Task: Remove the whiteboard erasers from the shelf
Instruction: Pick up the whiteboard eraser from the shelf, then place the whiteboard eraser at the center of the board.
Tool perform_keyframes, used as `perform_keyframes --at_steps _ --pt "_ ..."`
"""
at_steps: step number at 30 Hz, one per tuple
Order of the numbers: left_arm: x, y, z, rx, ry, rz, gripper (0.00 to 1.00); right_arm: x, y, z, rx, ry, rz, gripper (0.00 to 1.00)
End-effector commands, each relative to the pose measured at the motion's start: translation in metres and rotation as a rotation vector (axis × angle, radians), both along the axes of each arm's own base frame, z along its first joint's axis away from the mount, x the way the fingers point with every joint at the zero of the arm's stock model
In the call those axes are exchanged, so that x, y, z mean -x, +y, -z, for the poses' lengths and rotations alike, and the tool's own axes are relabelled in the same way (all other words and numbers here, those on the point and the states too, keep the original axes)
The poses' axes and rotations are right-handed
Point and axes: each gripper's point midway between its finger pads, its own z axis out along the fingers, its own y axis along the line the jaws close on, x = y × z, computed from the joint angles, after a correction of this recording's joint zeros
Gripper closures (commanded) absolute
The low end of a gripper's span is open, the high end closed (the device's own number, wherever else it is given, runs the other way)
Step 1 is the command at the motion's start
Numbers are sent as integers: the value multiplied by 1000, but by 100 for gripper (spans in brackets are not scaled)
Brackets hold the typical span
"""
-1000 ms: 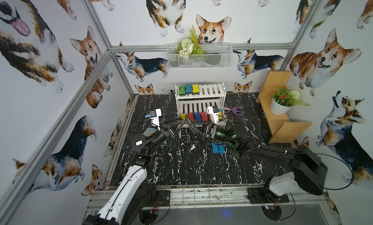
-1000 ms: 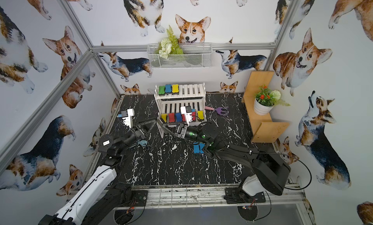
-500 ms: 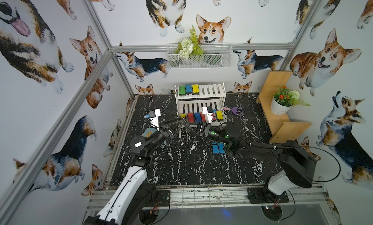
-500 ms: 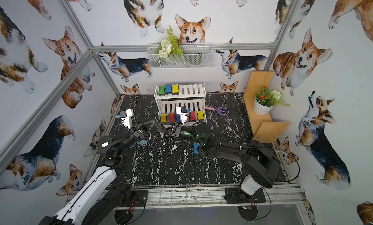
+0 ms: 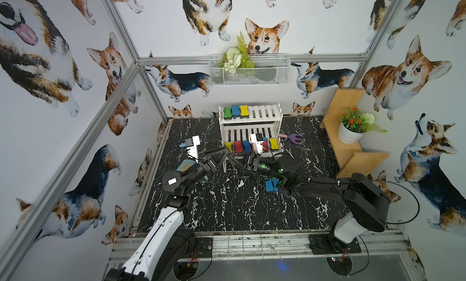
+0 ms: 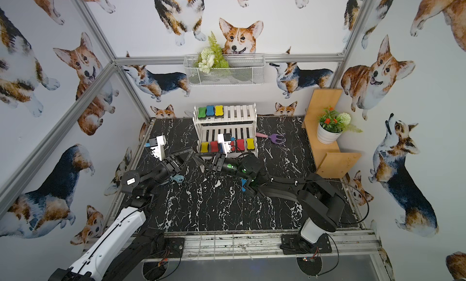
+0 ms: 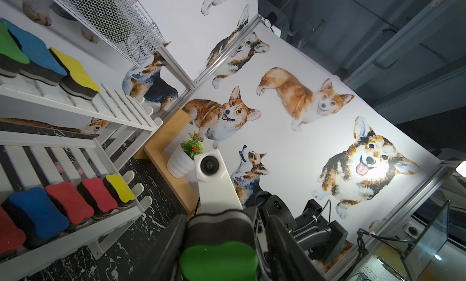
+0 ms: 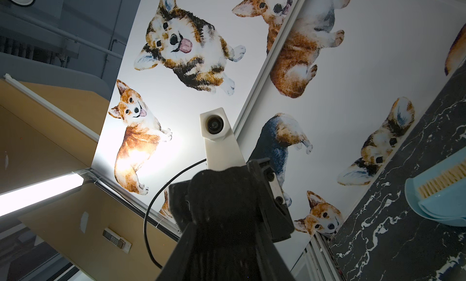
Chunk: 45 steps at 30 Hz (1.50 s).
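Underneath, a black marbled bench [image 5: 227,211], carrying all else. Reaching in from its near edge, the left arm [image 5: 164,224] and the right arm [image 5: 322,189], tip to tip just in front of the shelf [image 5: 262,113], near its left front leg. Standing upright toward the back wall, that shelf: white slats, two tiers.

At the meeting point, the right fingers [image 8: 176,262], clamped on a green eraser [image 7: 218,257] held clear of shelf and bench. Facing them from the opposite end, the left fingers [image 7: 174,244], flanking the same eraser closely on both sides; pressing it or just short of it, cannot tell. Green face turned to the left wrist camera, dark felt to the right wrist camera. Not to be made out in either top view among the black fingers.

Lying on the bench just right of the shelf, a purple-and-pink toy fork [image 5: 293,137].

On the upper tier, at its left end, three erasers [image 5: 235,112] side by side: green, blue, yellow. Along the front of the lower tier, a row of erasers [image 5: 238,146]: yellow, red, blue, red, red, yellow, the middle of the row partly hidden in both top views behind the white camera on the right wrist. On the bench, side by side and partly covered by the right arm, two blue erasers [image 5: 272,185].
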Motion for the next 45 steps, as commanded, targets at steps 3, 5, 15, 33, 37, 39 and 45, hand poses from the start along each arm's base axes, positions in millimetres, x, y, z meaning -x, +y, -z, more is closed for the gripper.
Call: perform_keyframes --at_steps 3,5,15,33,37,39,45 --pt "6 -1 -7 -2 -36 15 64 2 -4 -13 -46 -15 -1 71" --pt "4 -1 -8 -8 -31 8 72 2 -4 -11 -42 -11 0 71" --pt "-19 2 17 -172 85 -89 83 -12 -49 15 137 -1 154 42" --pt "-9 -72 187 -894 369 -242 83 -46 -209 72 739 69 701 40" --pt "-19 -98 212 -1004 370 -219 83 -46 -217 69 758 63 732 40" --pt "-24 -106 227 -1047 383 -204 83 -45 -221 69 768 65 749 40" --pt "-35 -119 260 -1147 409 -188 91 -42 -236 65 770 64 799 39"
